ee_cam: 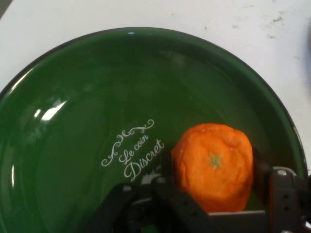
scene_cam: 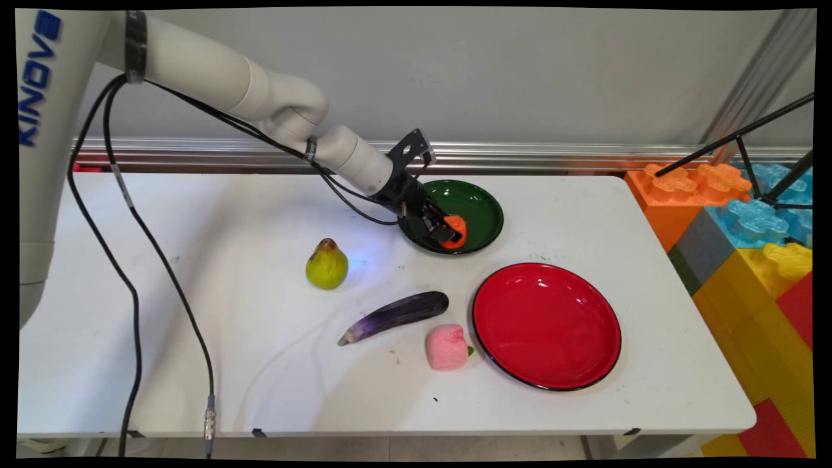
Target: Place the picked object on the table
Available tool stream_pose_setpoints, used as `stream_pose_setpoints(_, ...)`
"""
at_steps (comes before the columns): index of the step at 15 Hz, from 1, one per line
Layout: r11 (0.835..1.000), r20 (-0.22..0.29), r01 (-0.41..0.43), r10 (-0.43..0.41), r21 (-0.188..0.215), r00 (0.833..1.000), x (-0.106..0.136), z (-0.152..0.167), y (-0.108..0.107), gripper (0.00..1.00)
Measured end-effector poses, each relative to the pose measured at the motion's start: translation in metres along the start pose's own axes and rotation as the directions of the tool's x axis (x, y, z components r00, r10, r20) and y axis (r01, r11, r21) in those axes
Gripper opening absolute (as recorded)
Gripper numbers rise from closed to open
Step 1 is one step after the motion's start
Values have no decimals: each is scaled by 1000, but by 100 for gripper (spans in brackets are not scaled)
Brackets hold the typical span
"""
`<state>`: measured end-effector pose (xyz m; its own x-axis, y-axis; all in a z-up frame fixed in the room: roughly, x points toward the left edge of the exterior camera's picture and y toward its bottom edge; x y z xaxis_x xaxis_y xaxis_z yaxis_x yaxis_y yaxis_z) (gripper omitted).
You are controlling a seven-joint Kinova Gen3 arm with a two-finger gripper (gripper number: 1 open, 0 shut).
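The gripper is lowered into the green plate at the far middle of the table, and it is clamped around an orange toy fruit. In the hand view the two fingers press against opposite sides of the orange fruit, which sits between them with its small green stem mark facing the camera. The fruit is over the inside of the green plate, near white lettering printed on the plate's floor; whether it rests on the plate or is just above it cannot be told.

Nearer the camera on the table lie a red plate, a pink peach just beside its left rim, a purple eggplant next to the peach, and a green pear standing upright further left.
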<state>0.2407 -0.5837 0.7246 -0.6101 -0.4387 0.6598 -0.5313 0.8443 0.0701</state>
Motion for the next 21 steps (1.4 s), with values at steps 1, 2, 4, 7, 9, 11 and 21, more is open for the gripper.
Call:
stream_pose_setpoints(1,1000,-3,-9,9,-1,1000,1,-1,1,0)
stream_pose_setpoints(2,1000,-7,-16,16,-1,1000,2,-3,2,0)
stream_pose_setpoints(4,999,-24,-37,36,-4,999,10,-11,6,0)
stream_pose_setpoints(7,998,-51,-60,61,12,997,25,-33,12,0)
stream_pose_setpoints(9,997,-69,-67,69,34,995,37,-53,16,0)
stream_pose_setpoints(11,997,-82,-66,69,48,994,45,-72,22,0)
stream_pose_setpoints(21,1000,-66,-3,5,31,998,28,-140,73,0)
